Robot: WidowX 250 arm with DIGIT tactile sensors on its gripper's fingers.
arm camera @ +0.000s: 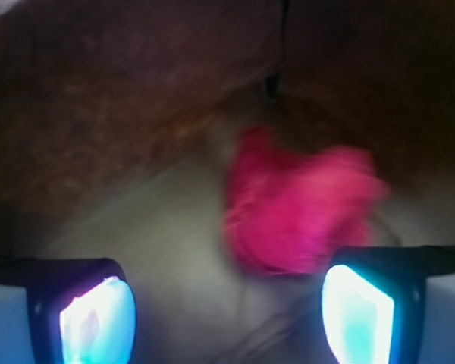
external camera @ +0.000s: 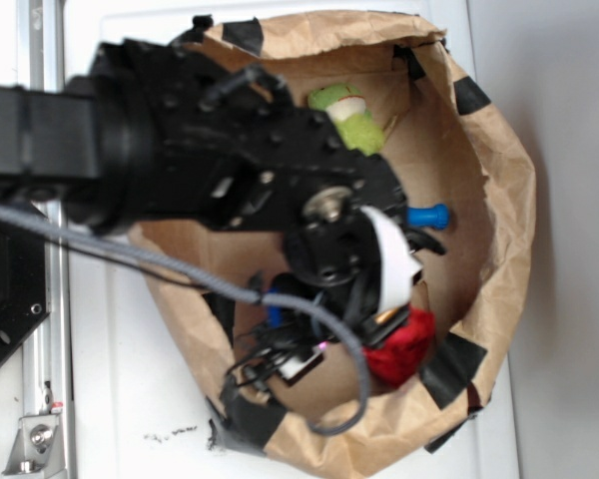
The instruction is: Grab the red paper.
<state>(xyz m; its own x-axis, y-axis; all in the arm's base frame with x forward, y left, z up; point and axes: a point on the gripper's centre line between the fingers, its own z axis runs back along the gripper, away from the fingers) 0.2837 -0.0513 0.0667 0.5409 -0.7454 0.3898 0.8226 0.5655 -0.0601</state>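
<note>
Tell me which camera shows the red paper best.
The wrist view: the red paper fills mid-frame, unobstructed though blurred, just ahead of the open tool. The exterior view shows only part of it in the brown bag, behind the arm.

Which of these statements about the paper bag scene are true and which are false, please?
1. The red paper lies inside the brown paper bag. True.
2. The gripper is shut on the red paper. False: its fingers stand apart, and the paper lies ahead of them, nearer the right finger, not held.
3. A green-yellow plush toy lies at the far end of the bag from the red paper. True.
4. The blue bottle stands outside the bag. False: it is inside the bag, partly hidden by the arm.
5. The bag's rim carries pieces of black tape. True.
</note>
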